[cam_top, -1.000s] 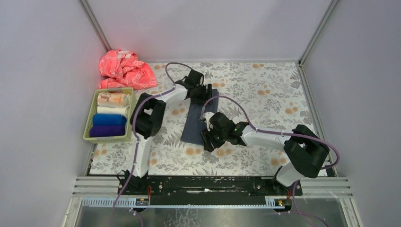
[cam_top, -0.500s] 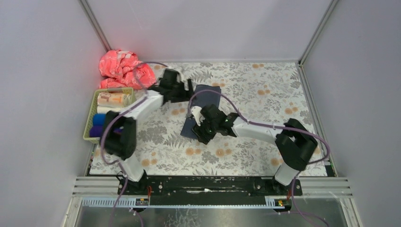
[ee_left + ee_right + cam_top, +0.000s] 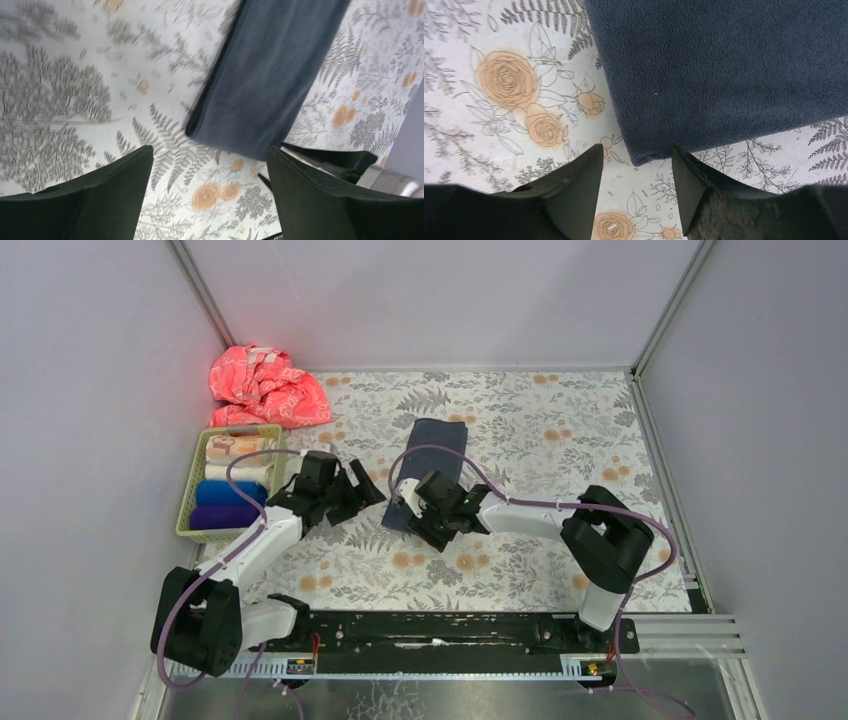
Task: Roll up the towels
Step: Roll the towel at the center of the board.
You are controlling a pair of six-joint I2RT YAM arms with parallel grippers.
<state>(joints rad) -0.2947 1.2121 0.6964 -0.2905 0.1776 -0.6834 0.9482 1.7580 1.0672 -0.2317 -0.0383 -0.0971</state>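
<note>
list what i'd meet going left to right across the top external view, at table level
light green plastic basket of rolled towels → left gripper, black fingers open → flat dark grey-blue towel → right arm's bulky black elbow joint. The right gripper is left out: it overlaps the towel's near corner.

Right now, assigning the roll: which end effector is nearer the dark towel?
Right. Right end effector flanks the near corner of the dark towel; left end effector hangs left of it, apart.
</note>
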